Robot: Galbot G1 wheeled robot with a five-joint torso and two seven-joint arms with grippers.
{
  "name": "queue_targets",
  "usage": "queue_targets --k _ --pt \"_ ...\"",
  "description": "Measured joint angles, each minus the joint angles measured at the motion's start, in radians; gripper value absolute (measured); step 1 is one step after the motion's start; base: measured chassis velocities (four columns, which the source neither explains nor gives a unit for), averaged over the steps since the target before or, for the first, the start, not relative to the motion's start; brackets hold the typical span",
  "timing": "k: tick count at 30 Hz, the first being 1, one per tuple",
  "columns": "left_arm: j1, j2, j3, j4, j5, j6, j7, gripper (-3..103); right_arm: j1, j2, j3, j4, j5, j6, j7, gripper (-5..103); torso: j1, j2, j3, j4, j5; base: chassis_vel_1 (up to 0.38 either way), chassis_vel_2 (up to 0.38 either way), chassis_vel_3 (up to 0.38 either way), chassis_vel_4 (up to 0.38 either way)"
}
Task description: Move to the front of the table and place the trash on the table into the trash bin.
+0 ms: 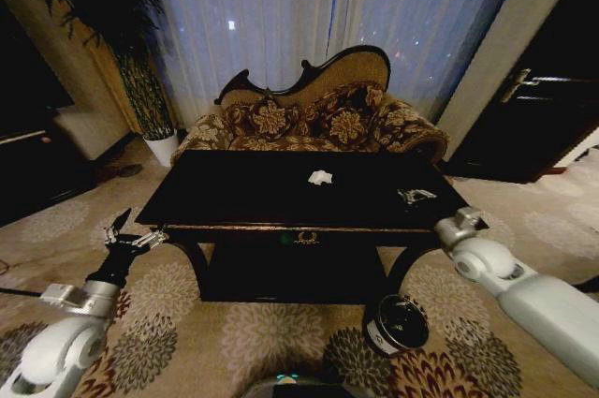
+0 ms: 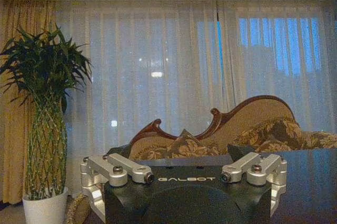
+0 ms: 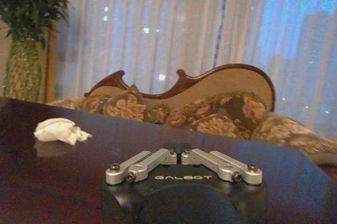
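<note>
The glossy black table [image 1: 243, 192] stands right in front of me, also seen in the right wrist view [image 3: 79, 182]. On it lies a white paper lump [image 1: 320, 177] [image 3: 58, 130] near the middle. The dark round trash bin [image 1: 397, 323] with a white band sits on the carpet below the table's front right corner. My left gripper [image 1: 131, 234] [image 2: 184, 174] hangs open off the table's front left corner, holding nothing. My right gripper [image 1: 460, 223] [image 3: 181, 156] is shut over the right part of the tabletop.
A carved floral sofa [image 1: 309, 117] stands behind the table before white curtains. A tall plant in a white pot [image 1: 161, 145] is at the back left, a dark cabinet [image 1: 28, 164] at the far left, and a dark door [image 1: 543, 108] on the right. Patterned carpet surrounds the table.
</note>
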Motion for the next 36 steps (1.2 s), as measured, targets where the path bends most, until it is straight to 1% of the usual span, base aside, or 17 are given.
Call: queue_targets --k 1,2,4,6,7,8,9,10,11,15,16,17,20,24,29,33,36 --pt "0.0 0.0 0.0 0.0 0.0 0.0 0.0 100 0.0 0.0 0.0 0.0 0.0 0.0 0.0 0 0.0 0.0 0.0 0.0 0.0 0.0 0.0 0.0 0.0" --pt "0.0 0.0 0.0 0.0 0.0 0.0 0.0 100 -0.037 0.014 0.037 0.006 -0.006 0.006 -0.006 0 0.0 0.0 0.0 0.0 -0.0006 0.0 0.0 0.0 0.0" --pt "0.0 0.0 0.0 0.0 0.0 0.0 0.0 100 -0.116 0.051 0.112 0.018 -0.019 0.016 -0.019 0 0.0 0.0 0.0 -0.0002 -0.0001 0.0 0.0 0.0 0.0" --pt "0.0 0.0 0.0 0.0 0.0 0.0 0.0 100 -0.185 0.098 0.188 0.025 -0.037 0.029 -0.03 0 0.0 0.0 0.0 0.0 -0.0008 0.0 0.0 0.0 0.0" --pt "0.0 0.0 0.0 0.0 0.0 0.0 0.0 100 -0.185 0.098 0.188 0.025 -0.037 0.029 -0.03 0 0.0 0.0 0.0 0.0 -0.0008 0.0 0.0 0.0 0.0" --pt "0.0 0.0 0.0 0.0 0.0 0.0 0.0 100 -0.208 0.115 0.21 0.025 -0.044 0.034 -0.035 0 0.0 0.0 0.0 0.0 -0.0008 0.0 0.0 0.0 0.0" --pt "0.0 0.0 0.0 0.0 0.0 0.0 0.0 100 -0.238 0.139 0.242 0.026 -0.049 0.039 -0.039 0 0.0 0.0 0.0 -0.0001 0.0002 0.0 0.0 0.0 0.0" --pt "0.0 0.0 0.0 0.0 0.0 0.0 0.0 100 -0.271 0.164 0.279 0.031 -0.05 0.044 -0.042 0 0.0 0.0 0.0 -0.0002 -0.0003 0.0 0.0 0.0 0.0" --pt "0.0 0.0 0.0 0.0 0.0 0.0 0.0 100 -0.271 0.164 0.279 0.031 -0.05 0.044 -0.042 0 0.0 0.0 0.0 -0.0002 -0.0003 0.0 0.0 0.0 0.0" --pt "0.0 0.0 0.0 0.0 0.0 0.0 0.0 100 -0.358 0.224 0.347 0.035 -0.065 0.074 -0.052 0 0.0 0.0 0.0 -0.0002 -0.0004 0.0 0.0 0.0 0.0" --pt "0.0 0.0 0.0 0.0 0.0 0.0 0.0 100 -0.358 0.224 0.347 0.035 -0.065 0.074 -0.052 0 0.0 0.0 0.0 -0.0002 -0.0004 0.0 0.0 0.0 0.0" --pt "0.0 0.0 0.0 0.0 0.0 0.0 0.0 100 -0.382 0.251 0.358 0.028 -0.079 0.088 -0.057 0 0.0 0.0 0.0 0.0 -0.001 0.0 0.0 0.0 0.0" --pt "0.0 0.0 0.0 0.0 0.0 0.0 0.0 100 -0.405 0.306 0.359 -0.004 -0.108 0.111 -0.068 0 0.0 0.0 0.0 -0.0002 -0.0003 0.0 0.0 0.0 0.0" --pt "0.0 0.0 0.0 0.0 0.0 0.0 0.0 100 -0.411 0.345 0.347 -0.037 -0.132 0.129 -0.077 0 0.0 0.0 0.0 -0.0002 -0.0002 0.0 0.0 0.0 0.0" --pt "0.0 0.0 0.0 0.0 0.0 0.0 0.0 100 -0.407 0.373 0.33 -0.078 -0.148 0.142 -0.08 0 0.0 0.0 0.0 0.0 -0.0005 0.0 0.0 0.0 0.0" --pt "0.0 0.0 0.0 0.0 0.0 0.0 0.0 100 -0.395 0.396 0.28 -0.163 -0.187 0.165 -0.092 0 0.0 0.0 0.0 -0.0002 -0.0004 0.0 0.0 0.0 0.0" --pt "0.0 0.0 0.0 0.0 0.0 0.0 0.0 100 -0.382 0.401 0.259 -0.19 -0.199 0.168 -0.093 0 0.0 0.0 0.0 -0.0001 -0.0006 0.0 0.0 0.0 0.0"
